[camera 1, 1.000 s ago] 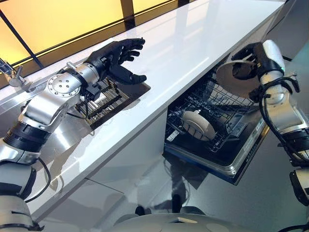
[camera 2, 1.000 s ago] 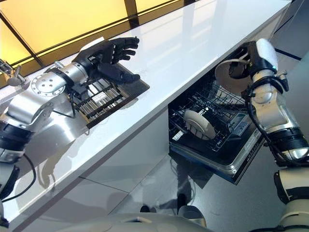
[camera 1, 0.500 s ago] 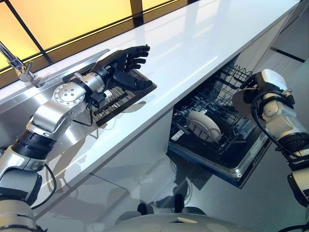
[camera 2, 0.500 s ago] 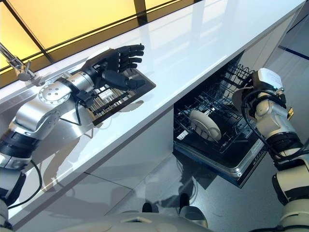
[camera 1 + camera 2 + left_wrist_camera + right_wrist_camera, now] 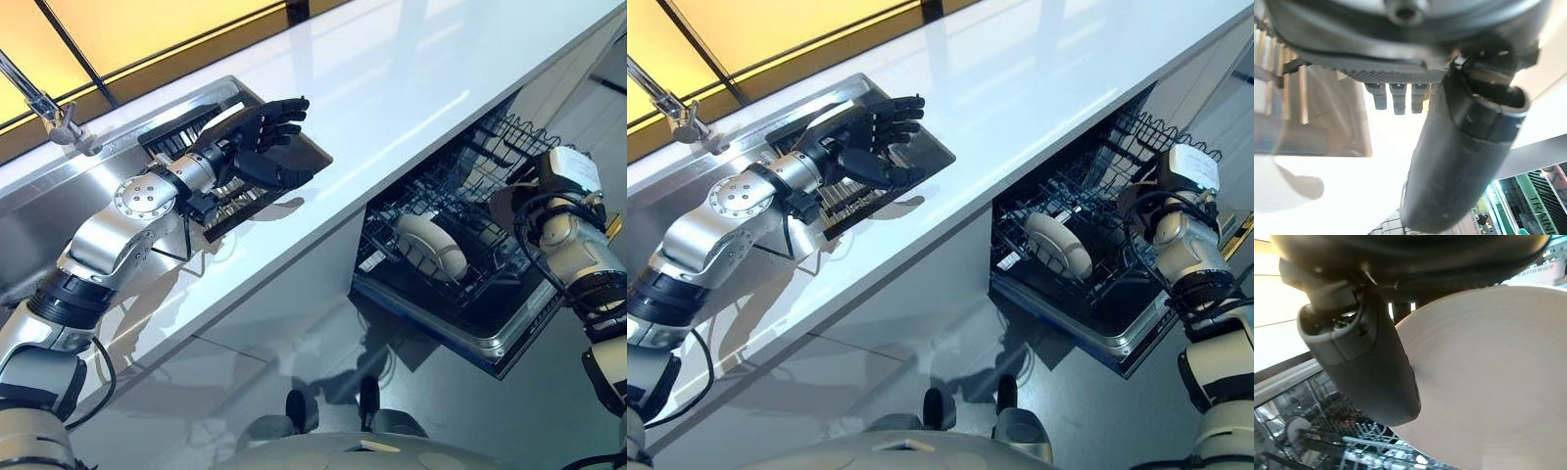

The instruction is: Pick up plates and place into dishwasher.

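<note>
While the right hand [image 5: 1369,362] pinches a round off-white plate [image 5: 1488,377] with its thumb pressed on the plate's face, it holds that plate over the open dishwasher's dark wire rack [image 5: 460,211], at the rack's outer side away from the counter. A second round white plate [image 5: 431,245] stands on edge in the middle of that rack, well apart from the held one. The rack sits pulled out above the lowered grey dishwasher door [image 5: 490,338], just below the front edge of the long glossy white counter [image 5: 411,78]. The left hand [image 5: 257,132] hangs with its fingers straight and spread, holding nothing, above the black slatted dish rack [image 5: 230,191] that lies in the stainless steel sink [image 5: 59,196] set into the counter. A chrome tap [image 5: 44,108] rises at the sink's far edge.
</note>
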